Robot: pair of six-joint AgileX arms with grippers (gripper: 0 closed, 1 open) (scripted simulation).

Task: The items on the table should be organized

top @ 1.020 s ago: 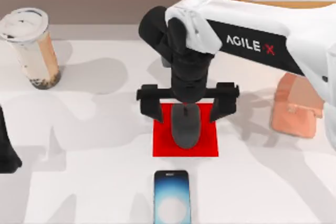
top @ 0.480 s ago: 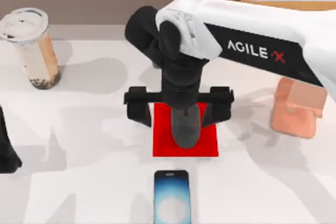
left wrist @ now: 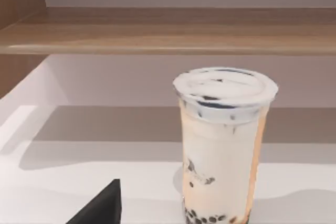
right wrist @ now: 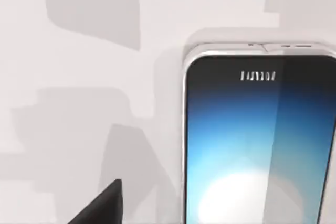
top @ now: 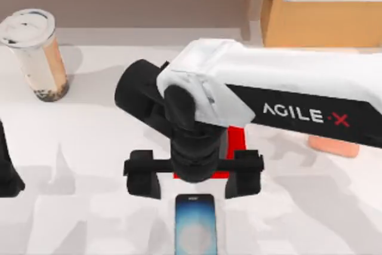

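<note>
Right gripper (top: 193, 174) hangs over the front middle of the worktop (top: 89, 219), its 2 fingers (top: 143, 176) spread wide and gripping nothing. The smartphone (top: 195, 224) lies flat just in front of those fingers, screen up and glowing, its long axis running front to back. The spread of the fingers runs left to right, so it already crosses the phone's narrow width, and that is the relation that counts here. In the right wrist view the phone (right wrist: 260, 140) sits close below, its top edge squarely ahead. The likely call is a short reach forward and then down, closing across the 2 long sides. The right arm is clearly the nearer one. The red mat (top: 234, 141) peeks out from under the arm. The left arm sits parked at the worktop's left edge, facing the milk tea cup (left wrist: 223, 145), which stands upright at the back left (top: 37, 52); I cannot tell how its fingers are set.
</note>
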